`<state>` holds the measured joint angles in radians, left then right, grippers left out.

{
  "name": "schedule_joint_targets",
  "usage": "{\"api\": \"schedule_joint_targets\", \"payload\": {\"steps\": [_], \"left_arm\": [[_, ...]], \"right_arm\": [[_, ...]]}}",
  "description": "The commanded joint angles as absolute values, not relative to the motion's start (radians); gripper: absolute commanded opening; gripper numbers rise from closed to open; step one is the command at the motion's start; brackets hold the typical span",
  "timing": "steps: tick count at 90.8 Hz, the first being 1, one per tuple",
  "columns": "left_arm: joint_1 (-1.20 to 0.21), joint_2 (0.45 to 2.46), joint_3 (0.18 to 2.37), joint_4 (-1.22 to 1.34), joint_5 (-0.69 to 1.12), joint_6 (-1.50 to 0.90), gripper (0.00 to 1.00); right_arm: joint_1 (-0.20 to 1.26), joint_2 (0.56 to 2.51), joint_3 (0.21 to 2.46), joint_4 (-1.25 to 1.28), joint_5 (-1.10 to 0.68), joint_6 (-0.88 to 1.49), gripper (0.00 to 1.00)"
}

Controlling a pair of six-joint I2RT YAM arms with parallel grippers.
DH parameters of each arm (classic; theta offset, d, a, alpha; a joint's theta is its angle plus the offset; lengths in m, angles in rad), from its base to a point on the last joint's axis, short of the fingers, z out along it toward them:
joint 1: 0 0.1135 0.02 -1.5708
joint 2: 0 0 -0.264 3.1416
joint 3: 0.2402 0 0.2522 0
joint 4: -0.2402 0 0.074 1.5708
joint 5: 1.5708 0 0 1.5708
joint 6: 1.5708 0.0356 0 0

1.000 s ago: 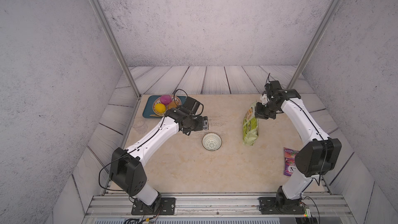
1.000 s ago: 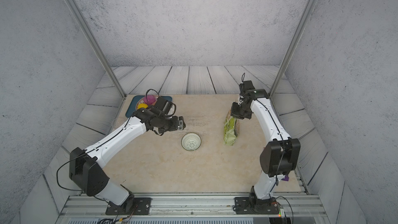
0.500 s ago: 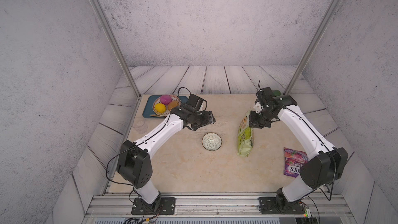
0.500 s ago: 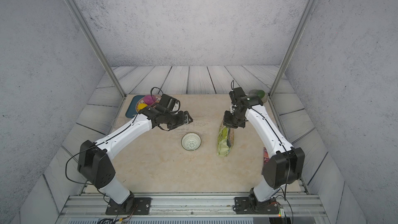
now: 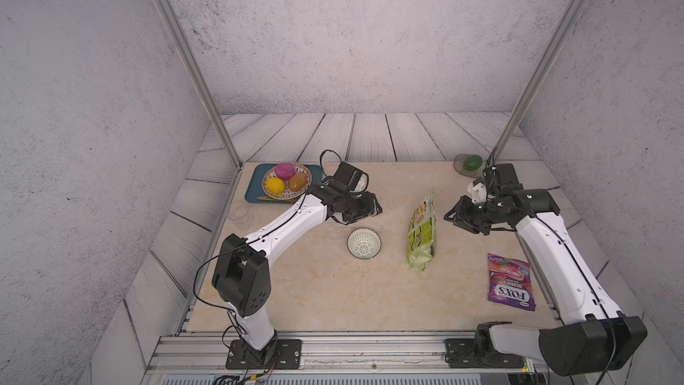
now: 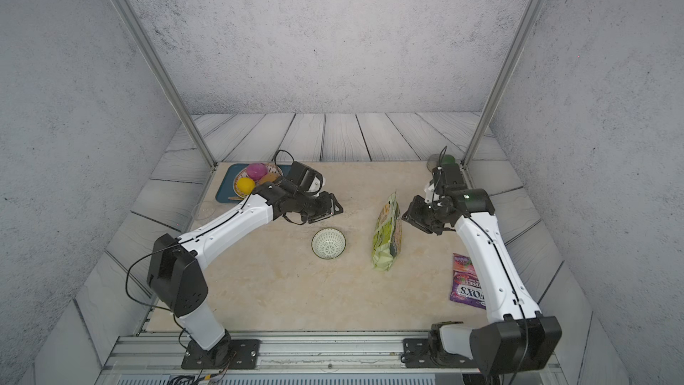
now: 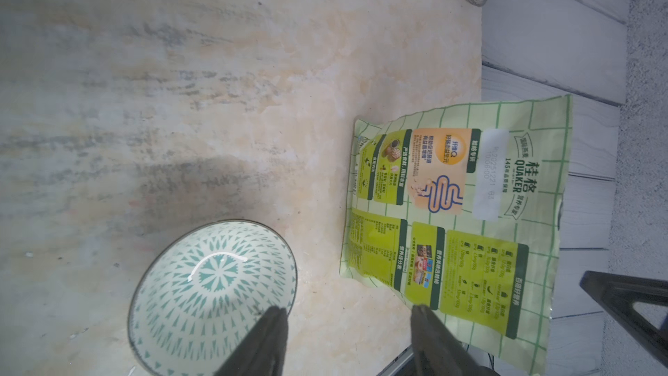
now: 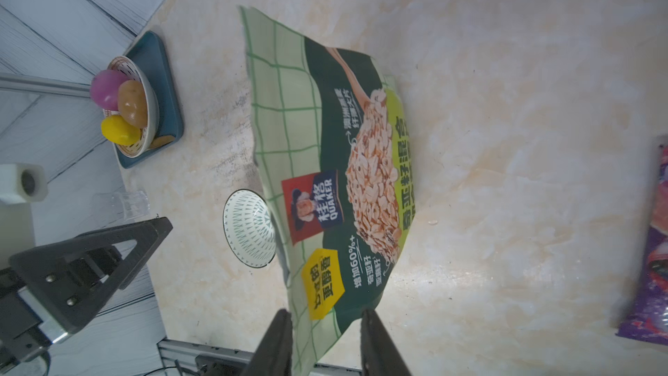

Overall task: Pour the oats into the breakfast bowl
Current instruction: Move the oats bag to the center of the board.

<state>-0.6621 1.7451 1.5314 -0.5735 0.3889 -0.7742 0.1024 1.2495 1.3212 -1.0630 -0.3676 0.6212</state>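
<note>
Beside the breakfast bowl (image 5: 364,243), oats pouch (image 5: 422,233) upright, unheld, left hand (image 7: 347,314) parted, empty, right hand (image 8: 325,314) parted, empty

A robot test cell dressed as a kitchen: grey textured panels (image 5: 351,31) enclose a marble-look counter (image 5: 333,298), aluminium posts (image 5: 192,68) at 11 and 1 o'clock, a bolted metal rail (image 5: 370,344) at 6, a fruit plate (image 5: 305,173) at 10.
</note>
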Motion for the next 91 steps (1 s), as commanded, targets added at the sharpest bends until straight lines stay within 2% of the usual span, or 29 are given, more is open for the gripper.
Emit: {"api": "schedule_joint_targets", "payload": {"steps": [1, 18, 34, 91], "left_arm": [[-0.692, 1.796, 1.593, -0.604, 0.418, -0.725, 0.58], [-0.735, 1.849, 1.677, -0.649, 0.425, -0.682, 0.52], [-0.754, 1.882, 1.714, -0.664, 0.431, -0.678, 0.51], [-0.764, 1.917, 1.765, -0.693, 0.434, -0.673, 0.50]], "right_arm": [[0.095, 1.193, 1.218, -0.899, -0.523, 0.715, 0.32], [0.081, 1.196, 1.173, -0.801, -0.614, 0.786, 0.25], [0.057, 1.204, 1.178, -0.780, -0.587, 0.805, 0.19], [0.032, 1.252, 1.121, -0.761, -0.622, 0.762, 0.17]]}}
